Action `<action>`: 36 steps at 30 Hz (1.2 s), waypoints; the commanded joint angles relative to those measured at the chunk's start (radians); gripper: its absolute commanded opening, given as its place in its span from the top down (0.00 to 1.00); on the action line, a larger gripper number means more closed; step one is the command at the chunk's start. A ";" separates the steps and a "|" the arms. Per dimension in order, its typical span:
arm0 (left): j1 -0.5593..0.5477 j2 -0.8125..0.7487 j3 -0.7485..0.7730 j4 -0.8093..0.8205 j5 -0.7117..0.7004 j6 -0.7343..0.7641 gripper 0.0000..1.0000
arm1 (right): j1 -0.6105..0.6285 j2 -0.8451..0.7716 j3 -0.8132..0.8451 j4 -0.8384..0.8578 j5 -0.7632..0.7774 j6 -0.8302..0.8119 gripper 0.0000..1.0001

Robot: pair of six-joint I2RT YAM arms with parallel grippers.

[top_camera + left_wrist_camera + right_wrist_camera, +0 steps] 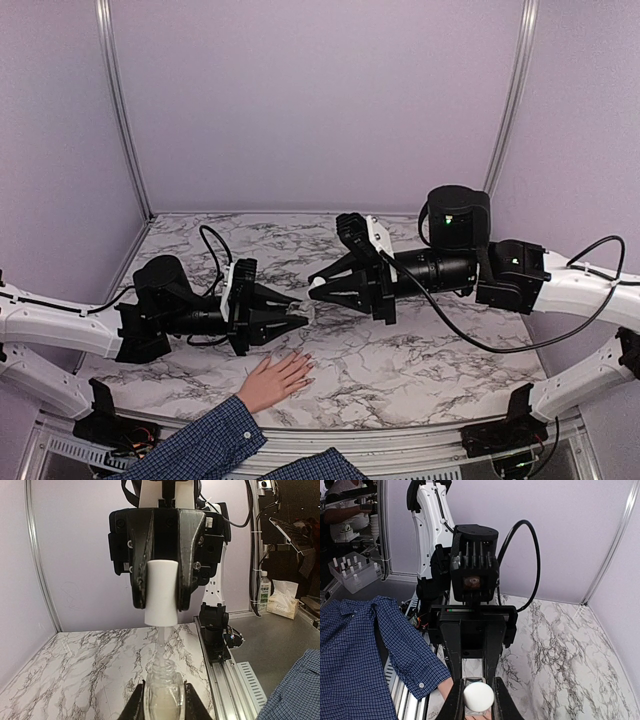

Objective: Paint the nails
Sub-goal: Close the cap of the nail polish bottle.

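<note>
Nails: on flat light-skinned hand, near and lower than clear glass bottle.
Left gripper: clamped on bottle.
Right gripper: gripping white cylindrical cap above bottle neck.

Left gripper clamps clear bottle. Right gripper faces it tip to tip, clamps white cap.

Nails: small but distinct in top view; painted or bare unreadable.
Hand: in right wrist view only a sliver at 7 o'clock, rest behind right gripper.
Clear bottle: base cut by edge at 6 o'clock.
Brush stem: tip lost inside bottle neck.
White cap: blocks bottle behind it.
</note>
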 commanded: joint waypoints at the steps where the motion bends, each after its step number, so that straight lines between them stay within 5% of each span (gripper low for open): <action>1: -0.007 -0.001 0.023 0.045 0.006 0.018 1.00 | 0.007 0.010 0.012 0.026 0.008 0.001 1.00; 36: -0.008 0.010 0.017 0.010 -0.036 0.046 1.00 | 0.007 0.016 0.037 0.019 -0.009 0.005 1.00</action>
